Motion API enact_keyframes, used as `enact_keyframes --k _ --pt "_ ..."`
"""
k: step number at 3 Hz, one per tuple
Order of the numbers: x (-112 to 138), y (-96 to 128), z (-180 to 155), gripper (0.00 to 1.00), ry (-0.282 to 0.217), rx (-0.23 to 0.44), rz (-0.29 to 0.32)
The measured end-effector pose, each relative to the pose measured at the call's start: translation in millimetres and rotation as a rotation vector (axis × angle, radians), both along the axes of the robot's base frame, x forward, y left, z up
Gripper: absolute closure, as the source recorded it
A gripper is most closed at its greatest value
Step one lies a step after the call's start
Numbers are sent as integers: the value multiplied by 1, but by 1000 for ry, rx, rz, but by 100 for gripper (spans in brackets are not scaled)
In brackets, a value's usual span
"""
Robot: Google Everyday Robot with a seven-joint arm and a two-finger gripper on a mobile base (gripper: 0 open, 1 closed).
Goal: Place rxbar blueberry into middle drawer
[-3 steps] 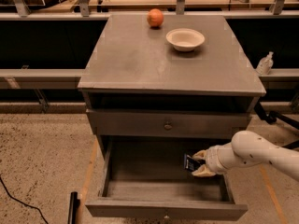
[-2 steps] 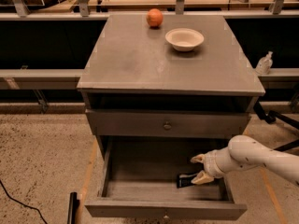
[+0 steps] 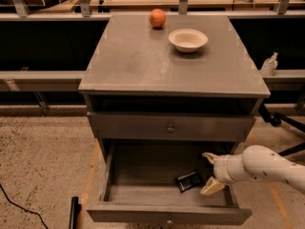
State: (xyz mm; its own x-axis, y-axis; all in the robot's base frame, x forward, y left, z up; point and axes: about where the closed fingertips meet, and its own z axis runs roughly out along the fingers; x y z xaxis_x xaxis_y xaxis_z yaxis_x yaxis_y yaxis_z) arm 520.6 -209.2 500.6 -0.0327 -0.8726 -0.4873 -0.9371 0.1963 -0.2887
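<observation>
The rxbar blueberry point(image 3: 189, 181), a small dark bar with pale print, lies flat on the floor of the open middle drawer point(image 3: 138, 175), right of centre. My gripper point(image 3: 209, 171) is at the right side of the drawer, just right of the bar. Its two pale fingers point(image 3: 210, 187) are spread apart, one above the other, with nothing between them. The white arm reaches in from the right.
An orange round fruit point(image 3: 157, 18) and a white bowl point(image 3: 188, 39) stand on the grey cabinet top point(image 3: 143, 61). The upper drawer front point(image 3: 170, 127) with its round knob is closed. A white bottle point(image 3: 269, 65) sits on the rail at right.
The gripper held the bar several seconds ago. It lowered it to the drawer floor, opened, and has drawn back to the right. The bar now lies free.
</observation>
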Motion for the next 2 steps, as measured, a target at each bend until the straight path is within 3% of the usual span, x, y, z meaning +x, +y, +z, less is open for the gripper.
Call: enact_keyframes --k 1,2 --pt "-14 0 67 46 -112 -26 -58" --pt "-11 -4 112 45 -182 -73 -53"
